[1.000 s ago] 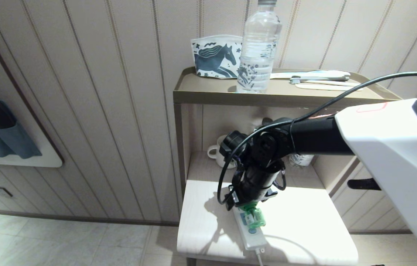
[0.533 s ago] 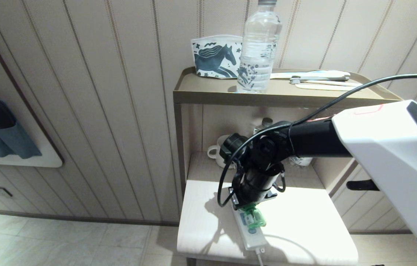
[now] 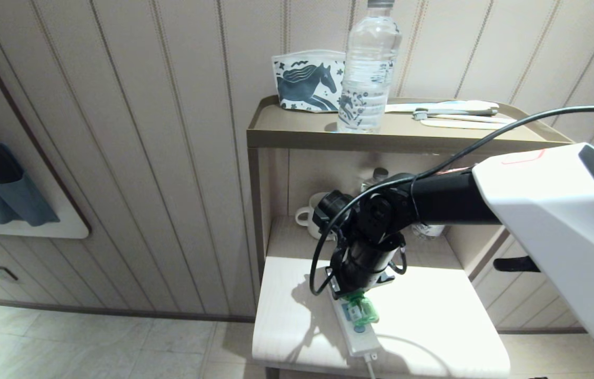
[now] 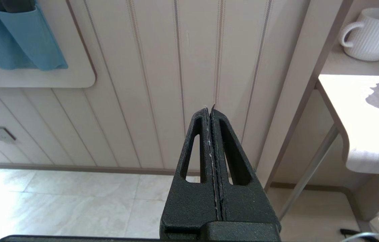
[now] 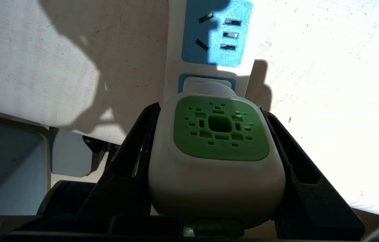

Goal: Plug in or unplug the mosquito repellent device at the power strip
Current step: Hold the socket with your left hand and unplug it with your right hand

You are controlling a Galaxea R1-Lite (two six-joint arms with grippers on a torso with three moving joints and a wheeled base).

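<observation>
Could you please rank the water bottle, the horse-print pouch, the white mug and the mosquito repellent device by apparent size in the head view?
1. water bottle
2. horse-print pouch
3. white mug and mosquito repellent device: similar, both partly hidden, so unranked.

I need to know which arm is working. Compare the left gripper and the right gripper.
The left gripper has its fingers pressed together on nothing; the right gripper is clamped on the mosquito repellent device, one finger on each side. The left gripper hangs off to the side, facing the panelled wall; the right gripper sits over the power strip, where the device is seated. Both have black, tapered fingers.
</observation>
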